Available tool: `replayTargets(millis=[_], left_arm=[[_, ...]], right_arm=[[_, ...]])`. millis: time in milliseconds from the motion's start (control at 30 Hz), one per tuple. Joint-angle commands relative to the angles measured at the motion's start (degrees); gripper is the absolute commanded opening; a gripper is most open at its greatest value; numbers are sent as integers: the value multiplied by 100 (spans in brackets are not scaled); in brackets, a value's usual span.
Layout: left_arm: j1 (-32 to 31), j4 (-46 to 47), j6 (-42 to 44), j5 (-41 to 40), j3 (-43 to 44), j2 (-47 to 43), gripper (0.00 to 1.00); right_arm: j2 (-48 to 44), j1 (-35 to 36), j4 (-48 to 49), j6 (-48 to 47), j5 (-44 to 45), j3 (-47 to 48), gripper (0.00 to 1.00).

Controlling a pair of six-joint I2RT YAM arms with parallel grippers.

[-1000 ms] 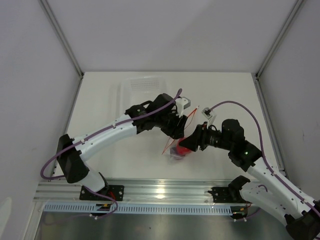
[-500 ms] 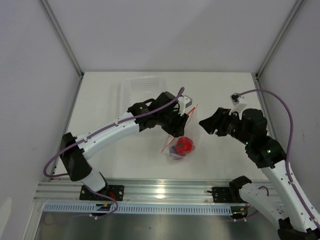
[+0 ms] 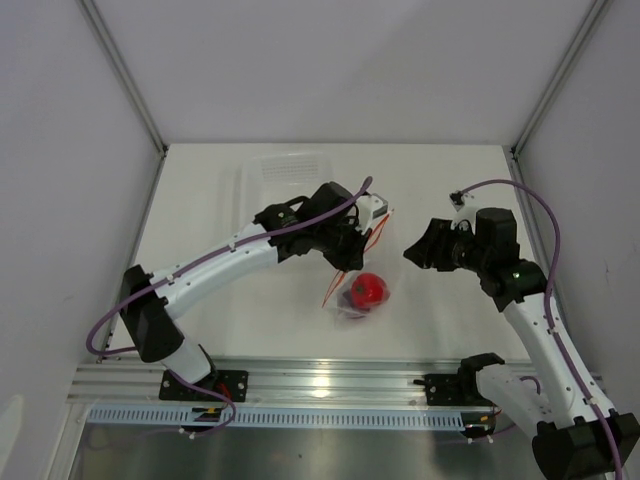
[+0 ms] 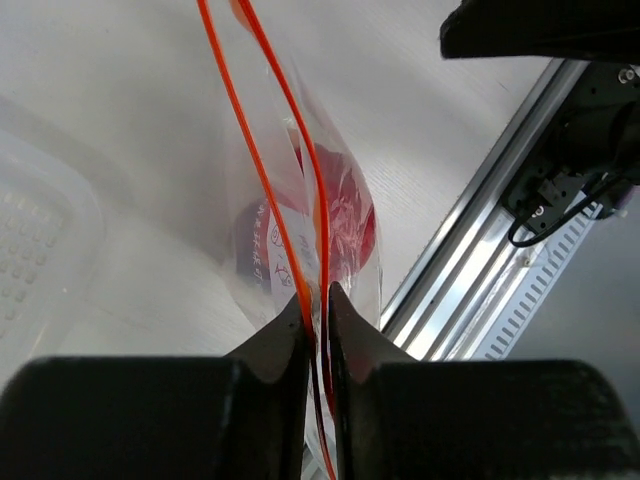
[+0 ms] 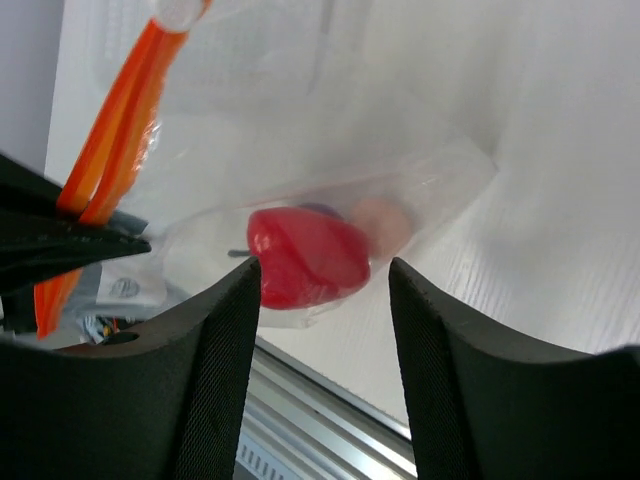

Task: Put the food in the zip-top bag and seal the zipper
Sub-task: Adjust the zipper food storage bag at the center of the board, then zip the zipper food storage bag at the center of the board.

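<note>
The sealing of the zipper (image 5: 118, 125) is judged to be the step in hand, since the food is already seen inside the zip-top bag (image 3: 352, 300). The bag is found near the middle of the table (image 3: 450, 180), at about 5 o'clock from the white tray (image 3: 285, 165). For a good seal, both orange-red strips should be kept squarely between the pads, and the pinch should be drawn along the strip's own line, from the 1 o'clock end down to the 7 o'clock end as seen from above. A sideways pull is best avoided, because the thin film could be dragged out of the pinch or the strips left mismatched. The far end would probably be steadied best by the other arm, so that the strip is held taut.

The left gripper (image 4: 317, 300) is closed down to a narrow slit, and the two strips of the zipper are clamped between its fingertips. The right gripper (image 3: 412, 248) is parted widely and nothing is held or touched by it; it is kept clear at about 2 o'clock from the bag. Through its fingers the red pepper piece (image 5: 305, 255) and the peach ball (image 5: 385, 225) are seen lying side by side in the bag; the purple piece is largely hidden behind them.
</note>
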Motion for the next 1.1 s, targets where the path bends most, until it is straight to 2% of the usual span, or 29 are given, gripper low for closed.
replayTargets(millis=[0,67,200,400,700,900,1067], left_arm=[[135,180,266,465,87,-210,13],[205,224,345,738,-53,-393,9],[434,321,494,1230,-247,-667,1],[513,497,696,1889,-669,-1088,1],[628,488,837,3110,-942,-1598,1],[716,471,784,3603,-977,-1889,1],[795,435,802,4016,-1074,-2038,1]], right_arm=[[-80,-38,922,-608,-1127,-59,55],[-62,-38,1002,-855,-1627,-51,54],[43,-47,1011,-1453,-1867,11,54],[395,-56,1055,-1559,-2208,81,50],[52,-12,1161,-1630,-2841,46,56],[219,-29,1291,-1718,-3562,116,55],[307,-38,1073,-1911,-3809,406,51]])
